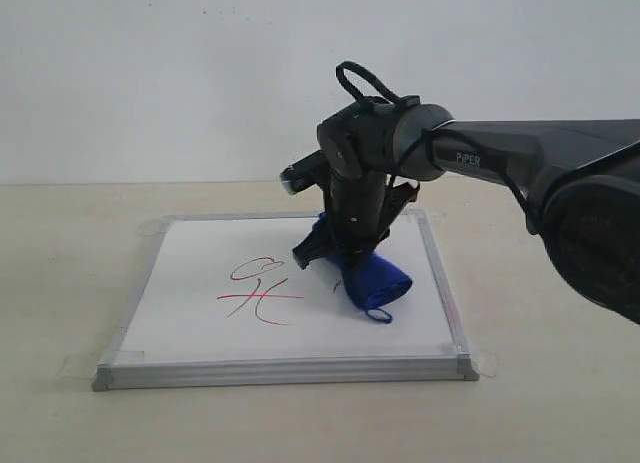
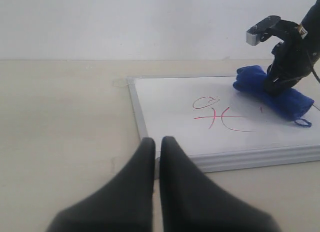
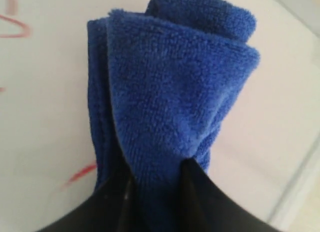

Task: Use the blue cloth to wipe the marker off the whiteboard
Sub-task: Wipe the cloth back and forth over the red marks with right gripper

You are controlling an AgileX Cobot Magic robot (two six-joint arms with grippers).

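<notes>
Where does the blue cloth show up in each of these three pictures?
Exterior view: blue cloth right of centre on the whiteboard, under the right gripper.
Left wrist view: cloth beside the red scribble.
Right wrist view: cloth fills the middle of the frame.
Shared landmark: the red scribble.

deep blue cloth [image 1: 374,280], red looping marker [image 1: 259,292], white whiteboard [image 1: 190,303] edged silver-grey, black right tool [image 1: 338,253], beige table [image 1: 60,283]

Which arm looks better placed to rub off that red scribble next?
The right one, I'd say. The right gripper pinches the blue cloth on the whiteboard, just beside the marker. The left gripper is shut, holds nothing and sits short of the board's edge.
</notes>
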